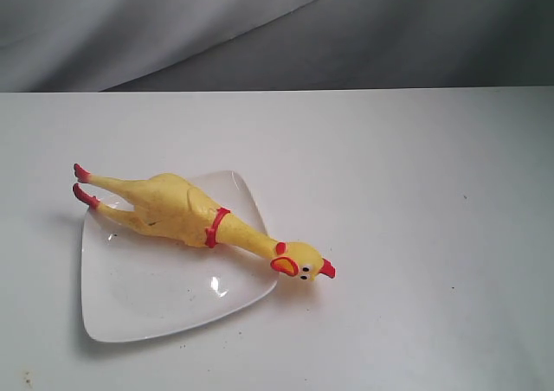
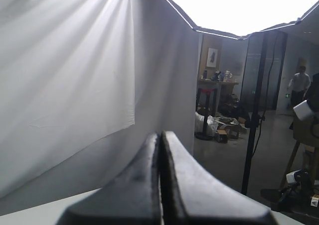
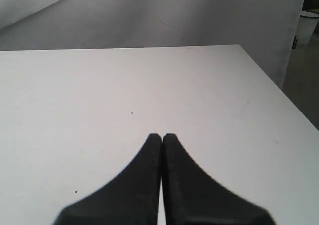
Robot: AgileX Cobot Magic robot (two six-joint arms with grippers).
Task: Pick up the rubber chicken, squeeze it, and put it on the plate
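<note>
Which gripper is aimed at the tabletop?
The right gripper: the white table lies beyond its shut jaws, while the left gripper faces a hanging curtain.

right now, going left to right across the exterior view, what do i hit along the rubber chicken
rubber chicken: red feet → yellow body → red neck band → head → red beak. The plate overlaps most of that span, so it is left out.

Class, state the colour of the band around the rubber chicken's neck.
Red. The neck band on the yellow rubber chicken shows best in the exterior view.
</note>
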